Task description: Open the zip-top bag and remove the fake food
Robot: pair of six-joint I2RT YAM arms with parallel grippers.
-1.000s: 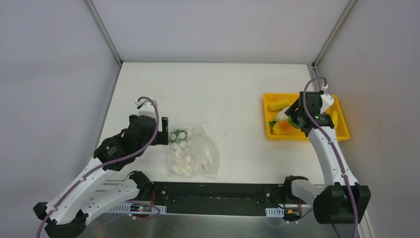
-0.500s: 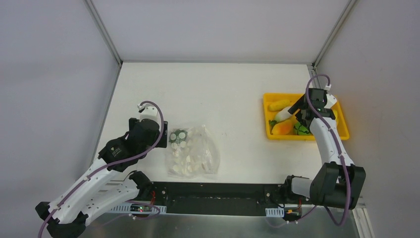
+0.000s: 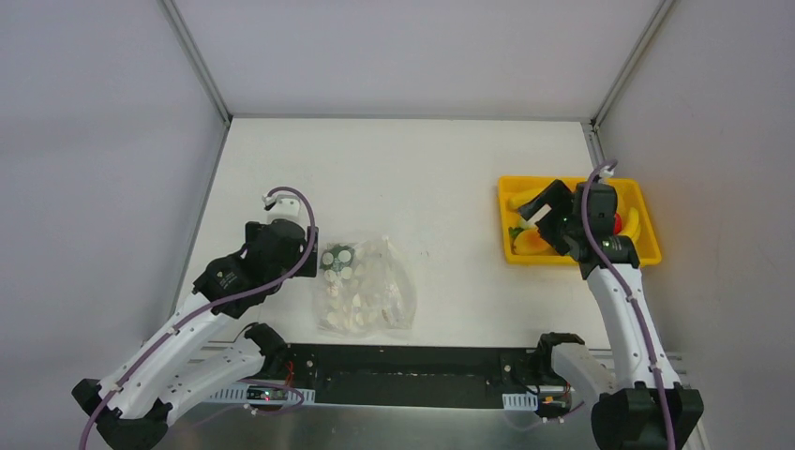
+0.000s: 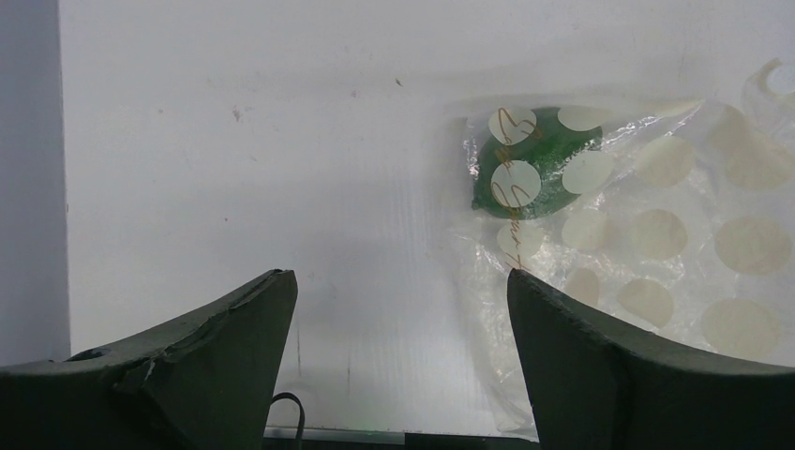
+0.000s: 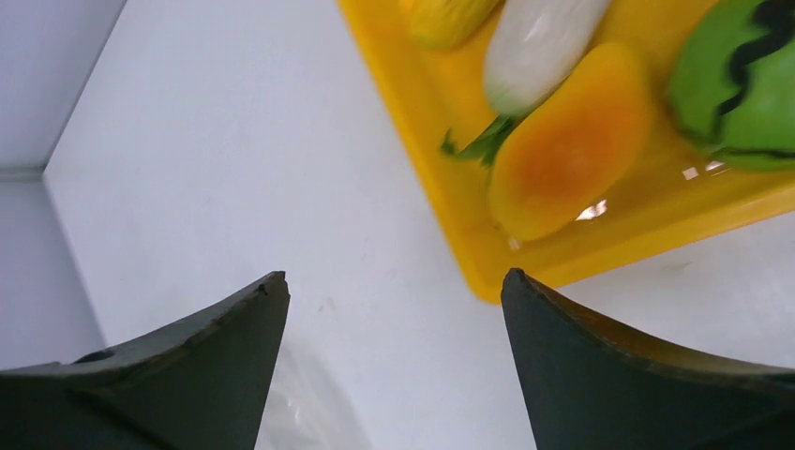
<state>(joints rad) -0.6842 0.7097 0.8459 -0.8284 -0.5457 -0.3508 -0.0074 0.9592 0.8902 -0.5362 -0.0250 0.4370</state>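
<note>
The zip-top bag (image 3: 364, 289), clear with white dots, lies flat on the table, with a green piece (image 3: 337, 256) of fake food inside. My left gripper (image 3: 311, 249) is open and empty just left of the bag's far left corner. In the left wrist view (image 4: 398, 281) the bag (image 4: 675, 234) and the green piece (image 4: 544, 169) lie ahead to the right. My right gripper (image 3: 546, 217) is open and empty above the yellow tray's left part; in the right wrist view (image 5: 394, 277) it points at bare table beside the tray.
The yellow tray (image 3: 562, 260) at the right holds corn (image 3: 525, 199), an orange piece (image 3: 531, 242), a red apple (image 3: 615, 223) and a banana (image 3: 635, 223). The right wrist view shows the tray (image 5: 422, 150) with a white vegetable (image 5: 539, 42), orange piece (image 5: 572, 141) and green piece (image 5: 741, 84).
My right gripper has swung from over the tray's middle to point left over its left edge. My left gripper has shifted slightly beside the bag. The bag has not moved.
</note>
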